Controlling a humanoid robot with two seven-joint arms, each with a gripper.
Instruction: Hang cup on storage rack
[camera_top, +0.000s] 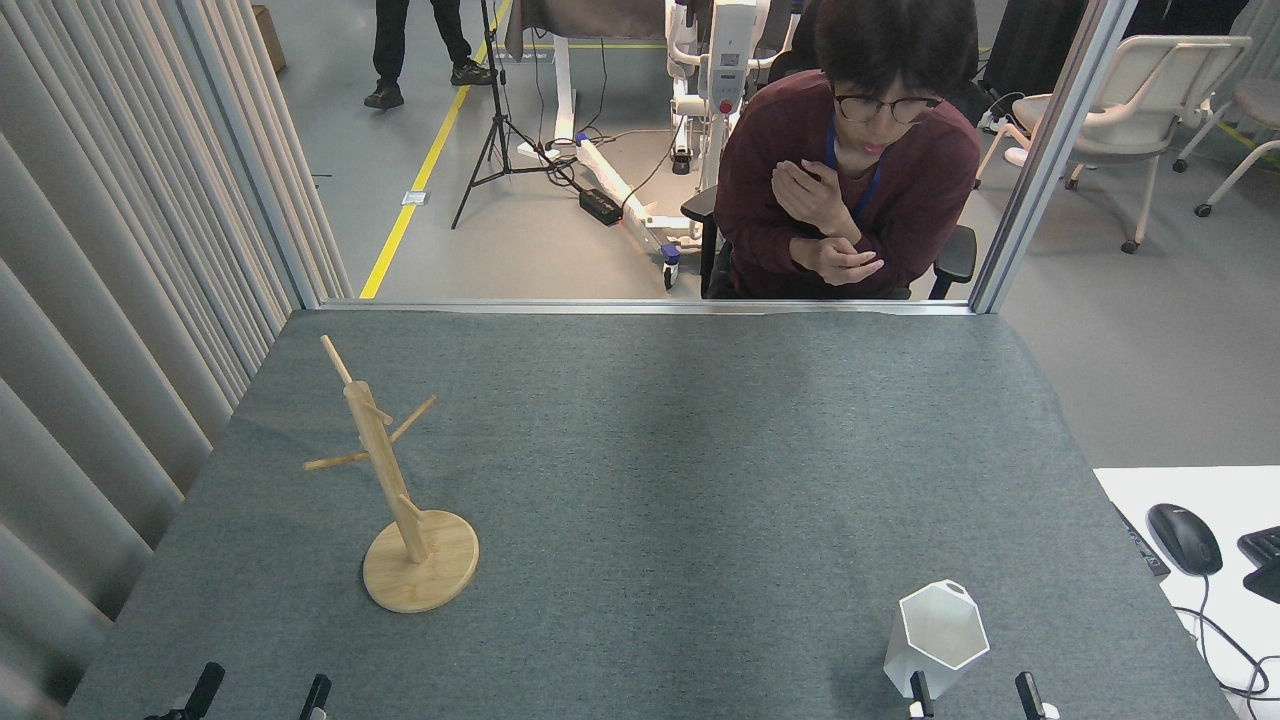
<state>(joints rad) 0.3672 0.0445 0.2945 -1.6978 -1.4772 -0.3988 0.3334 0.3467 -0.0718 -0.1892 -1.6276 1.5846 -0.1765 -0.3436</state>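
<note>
Cup (938, 640) upright near the desk's (700, 450) front right corner, hexagonal rim up, handle loop partly visible at the rim's far side. Right gripper (975, 697) at the front edge, jaws parted, left fingertip in front of the cup, right one off to its right, probably lined up to close on it; contact unclear. Storage rack (395, 490) upright toward the front left, well apart from the cup, pegs bare and angled up to take a handle. Left gripper (262, 692) low at the front left edge, jaws spread, gripping nothing. Nothing hung yet.

A robotics lab: felt-topped test table (650, 480), tripod (497, 130), floor cables, yellow floor tape (420, 180) and office chairs (1130, 110).
</note>
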